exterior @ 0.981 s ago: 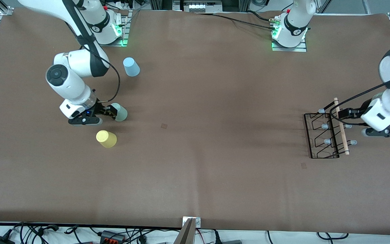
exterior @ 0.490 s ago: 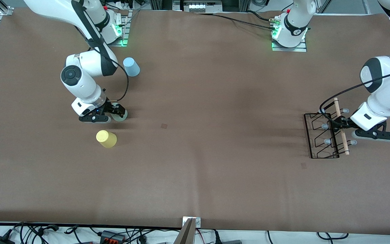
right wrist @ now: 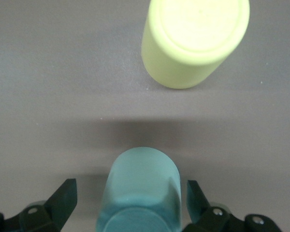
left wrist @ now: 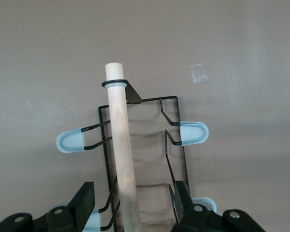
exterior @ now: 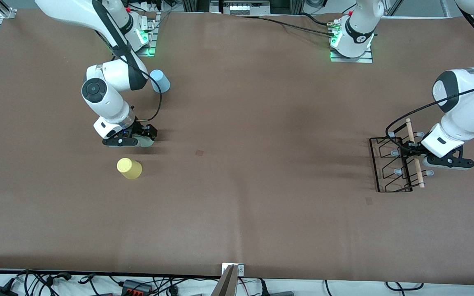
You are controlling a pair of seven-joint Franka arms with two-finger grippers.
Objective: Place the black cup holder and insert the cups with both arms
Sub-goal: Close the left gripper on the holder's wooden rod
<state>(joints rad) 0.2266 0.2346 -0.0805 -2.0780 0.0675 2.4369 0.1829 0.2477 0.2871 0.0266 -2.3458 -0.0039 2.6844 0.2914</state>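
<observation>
The black cup holder [exterior: 388, 164] stands upright at the left arm's end of the table, its wooden rod [left wrist: 120, 125] uppermost. My left gripper [exterior: 411, 153] is low over the rod and open; its fingers [left wrist: 83, 203] stand either side of the rod with a gap on each side. The mint-green cup [right wrist: 140, 183] stands bottom-up at the right arm's end. My right gripper [exterior: 141, 137] is open around it, fingers [right wrist: 65, 197] clear of its sides. The yellow cup [exterior: 129, 168] stands nearer the front camera, the light blue cup [exterior: 161, 81] farther from it.
Two small tape marks [exterior: 199, 152] [exterior: 369, 200] lie on the brown table cover. A metal bracket [exterior: 231, 273] sticks up at the table's front edge. Both arm bases [exterior: 351, 39] stand along the edge farthest from the front camera.
My right gripper slid over to the mint-green cup and now straddles it. My left gripper came down onto the rack's rod and its jaws have narrowed.
</observation>
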